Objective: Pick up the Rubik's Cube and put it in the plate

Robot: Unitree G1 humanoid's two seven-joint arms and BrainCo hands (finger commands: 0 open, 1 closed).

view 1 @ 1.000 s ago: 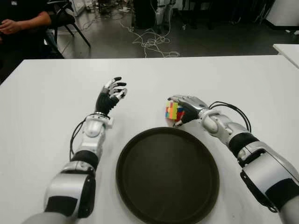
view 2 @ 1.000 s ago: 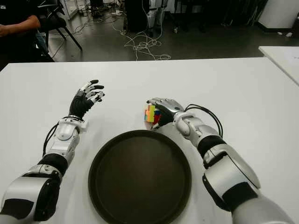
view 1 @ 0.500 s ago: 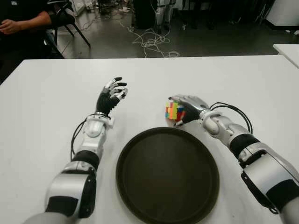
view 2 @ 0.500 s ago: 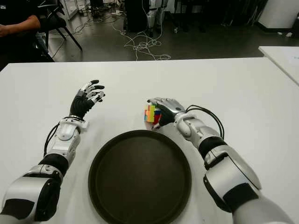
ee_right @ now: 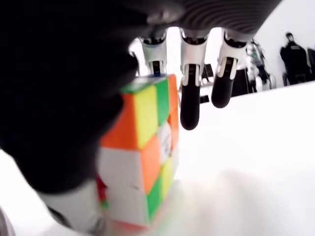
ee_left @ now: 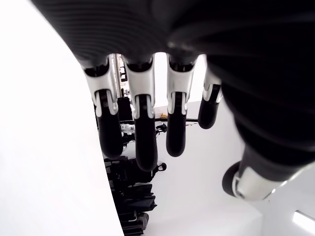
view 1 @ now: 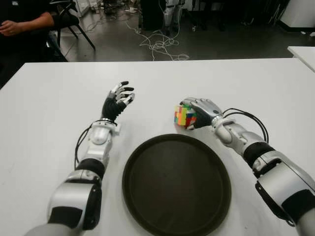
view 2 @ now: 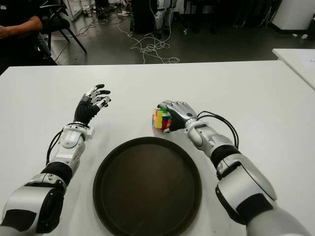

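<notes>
The Rubik's Cube (view 1: pixel 184 115) stands on the white table (view 1: pixel 54 103) just beyond the far rim of the dark round plate (view 1: pixel 176 189). My right hand (view 1: pixel 198 111) wraps it from the right, its fingers (ee_right: pixel 190 105) reaching over the cube's top (ee_right: pixel 147 123) and the thumb pressed against a side. The cube looks slightly tilted; I cannot tell if it has left the table. Left of the plate, my left hand (view 1: pixel 118 100) shows idle with its fingers (ee_left: pixel 142 142) spread and nothing in them.
A seated person (view 1: pixel 22 22) shows at the table's far left corner. Loose cables (view 1: pixel 158 45) lie on the floor beyond the far edge. The corner of another white table (view 1: pixel 302 51) shows at the right.
My right hand has shifted further over the cube's top and closed tighter on it, and the cube has turned slightly. The left arm has not moved.
</notes>
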